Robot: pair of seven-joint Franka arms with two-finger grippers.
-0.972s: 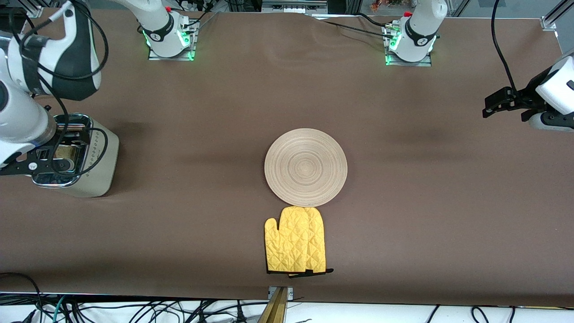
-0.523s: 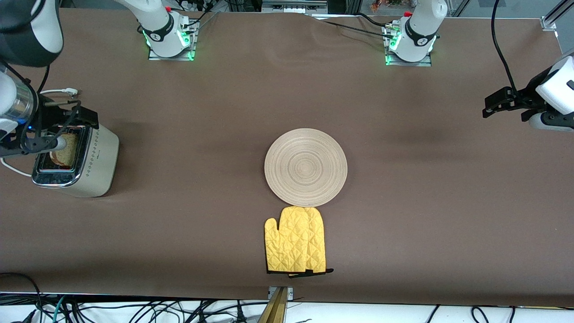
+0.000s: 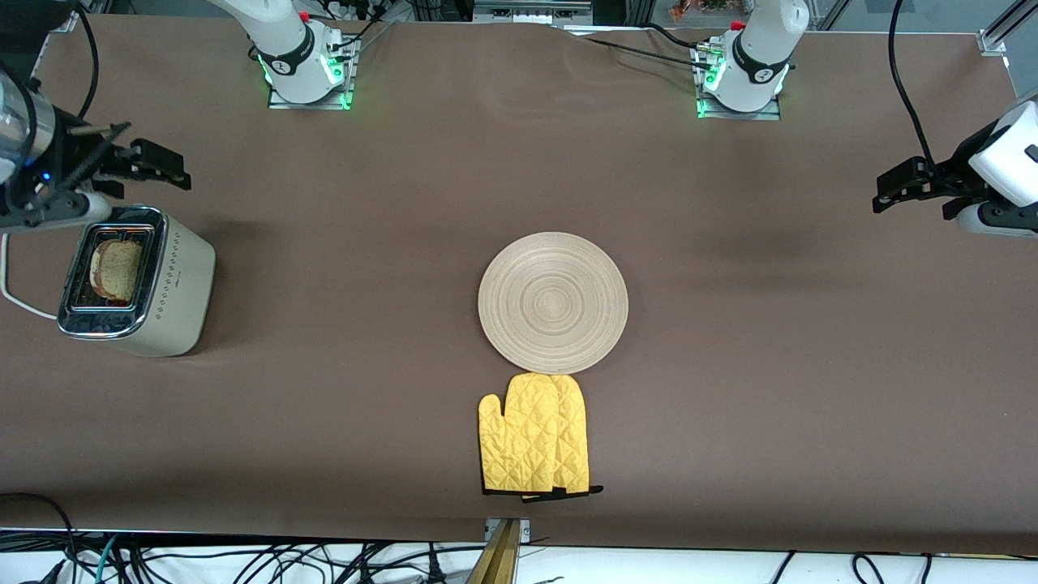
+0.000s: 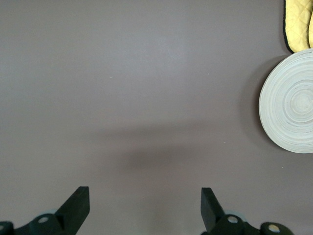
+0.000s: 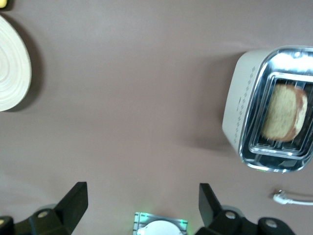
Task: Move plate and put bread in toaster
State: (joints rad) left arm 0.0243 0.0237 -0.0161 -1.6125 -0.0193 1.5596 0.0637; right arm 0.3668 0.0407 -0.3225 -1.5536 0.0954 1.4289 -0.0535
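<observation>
right hand (image 3: 150, 166) now off toaster (image 3: 174, 284)

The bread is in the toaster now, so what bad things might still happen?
The bread leans crooked in the toaster slot, so it might jam or toast unevenly. The right gripper, fingers open, hangs close above the toaster and could bump it. The plate touches the yellow oven mitt, so sliding it may drag the mitt.

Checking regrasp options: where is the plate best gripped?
Probably by the plate's rim, on the edge toward the left arm's end, coming in low: it lies flat, too wide to span, and the oven mitt crowds its nearer edge.
</observation>
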